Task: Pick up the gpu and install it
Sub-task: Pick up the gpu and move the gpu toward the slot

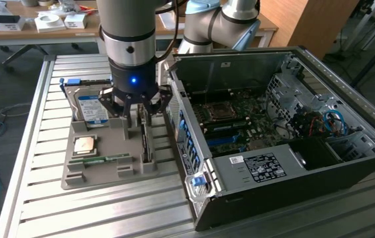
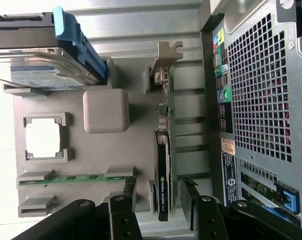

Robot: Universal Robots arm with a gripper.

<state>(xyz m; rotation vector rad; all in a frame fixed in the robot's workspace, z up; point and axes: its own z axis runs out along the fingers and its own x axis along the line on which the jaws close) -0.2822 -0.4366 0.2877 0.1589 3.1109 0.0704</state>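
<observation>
Two spread black fingers (image 2: 125, 205) of the gripper (image 1: 136, 115) are held astride the thin, dark, pale-bracketed gpu card (image 2: 163, 165), stood edgewise in the grey plastic tray (image 1: 104, 144). If they are closed off-centre, the card could be tilted and jammed.

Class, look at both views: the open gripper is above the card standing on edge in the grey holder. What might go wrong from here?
1. The gpu is thin and stands on edge; if the gripper descends off-centre, a finger may strike its top edge or tilt it in the holder.
2. The computer case stands close beside the holder, so the finger on that side may clip its wall.
</observation>
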